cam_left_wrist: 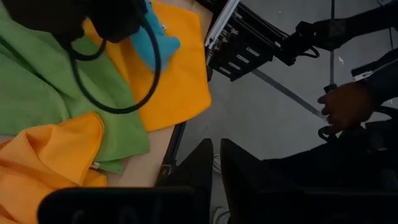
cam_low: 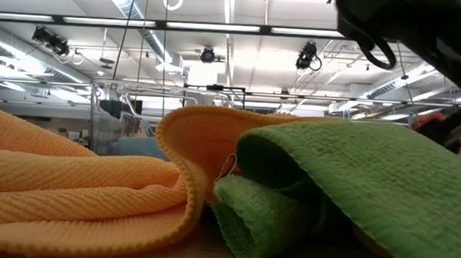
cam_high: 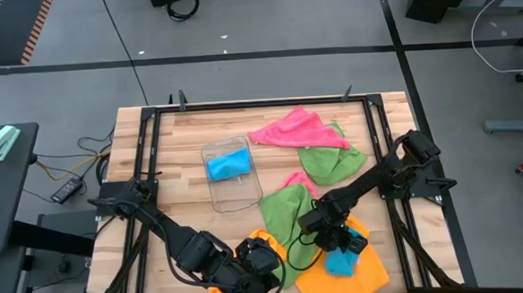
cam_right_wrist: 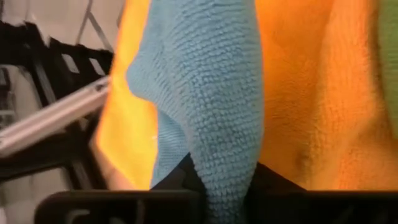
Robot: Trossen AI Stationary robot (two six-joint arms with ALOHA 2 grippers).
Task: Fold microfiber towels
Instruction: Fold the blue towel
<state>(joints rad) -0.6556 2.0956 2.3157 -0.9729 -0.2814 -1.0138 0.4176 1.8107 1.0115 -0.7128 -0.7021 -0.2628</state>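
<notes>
Crowding the blue towel (cam_high: 341, 263): orange towel (cam_high: 371, 275), green towel (cam_high: 287, 212).

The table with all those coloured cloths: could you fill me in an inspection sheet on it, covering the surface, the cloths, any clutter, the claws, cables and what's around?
Surface: wooden table in a dark frame.
Job's things: pink towel and green towel at the far side; another green towel mid-table; orange towel at the near edge; a blue towel on it.
Clutter: clear plastic tray holding a blue cloth.
Grippers: right gripper shut on the blue towel; left gripper shut, empty, at the near edge.
Cables: loose cables on the floor, left of the table.
Surroundings: a person's hand beyond the table.
</notes>
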